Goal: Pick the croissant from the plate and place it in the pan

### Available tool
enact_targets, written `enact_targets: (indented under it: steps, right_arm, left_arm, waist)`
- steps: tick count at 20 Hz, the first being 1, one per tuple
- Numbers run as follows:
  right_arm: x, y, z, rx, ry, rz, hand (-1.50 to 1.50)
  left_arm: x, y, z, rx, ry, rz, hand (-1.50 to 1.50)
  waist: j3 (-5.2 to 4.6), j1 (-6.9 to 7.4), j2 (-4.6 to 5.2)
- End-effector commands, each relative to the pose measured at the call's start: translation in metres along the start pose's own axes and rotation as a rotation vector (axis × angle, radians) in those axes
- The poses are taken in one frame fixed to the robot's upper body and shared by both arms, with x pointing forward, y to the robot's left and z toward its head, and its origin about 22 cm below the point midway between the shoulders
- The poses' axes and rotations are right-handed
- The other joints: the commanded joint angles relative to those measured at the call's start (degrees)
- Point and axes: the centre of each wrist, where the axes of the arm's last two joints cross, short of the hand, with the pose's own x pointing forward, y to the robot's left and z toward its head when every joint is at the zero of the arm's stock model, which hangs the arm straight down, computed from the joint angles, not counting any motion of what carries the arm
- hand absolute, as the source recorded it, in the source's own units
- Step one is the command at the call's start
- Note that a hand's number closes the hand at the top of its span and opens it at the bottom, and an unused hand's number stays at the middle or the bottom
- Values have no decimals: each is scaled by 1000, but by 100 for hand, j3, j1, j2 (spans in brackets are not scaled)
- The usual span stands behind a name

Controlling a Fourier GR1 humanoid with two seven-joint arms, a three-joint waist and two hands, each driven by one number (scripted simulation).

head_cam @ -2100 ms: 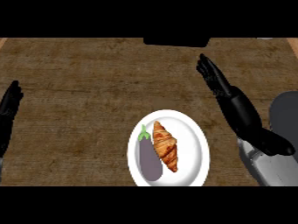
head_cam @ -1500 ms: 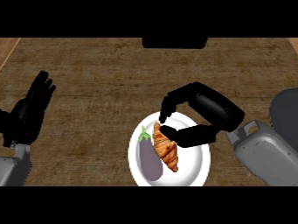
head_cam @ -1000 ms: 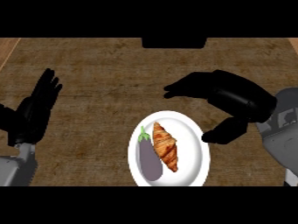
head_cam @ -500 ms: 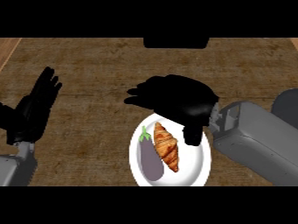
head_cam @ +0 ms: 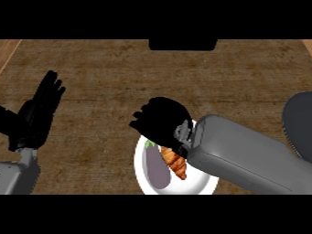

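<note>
From my seat, nearest the lower edge sits the white round plate (head_cam: pixel 202 183), with the golden-brown flaky croissant (head_cam: pixel 174 161) on it beside a dark purple eggplant (head_cam: pixel 157 168). My right hand (head_cam: pixel 159 122) is over the plate's far rim, covering the croissant's top end; fingers look curled down, but I can't tell if they've got it. Dark grey pan (head_cam: pixel 308 128) shows at the right edge. My left hand (head_cam: pixel 35 115) rests at the left, fingers straight, holding nothing.
</note>
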Motion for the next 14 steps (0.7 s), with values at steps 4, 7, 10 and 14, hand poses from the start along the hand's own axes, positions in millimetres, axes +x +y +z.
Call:
enact_targets:
  steps: [4,7,10,14]
  right_arm:
    - [26,16,-1,137,21,101,-150]
    - [47,32,-4,123,49,200,-150]
    - [63,8,1,93,105,279,-150]
    - [73,33,12,63,129,300,-150]
  left_arm:
    - [-1,0,11,-4,-8,11,0]
    - [-3,6,5,17,-1,8,0]
    - [-1,-11,4,-6,-7,14,0]
    - [2,-2,2,5,16,12,0]
  waist:
    - [6,-37,-3]
    - [7,-43,4]
    - [5,-45,-4]
    - [7,-63,-3]
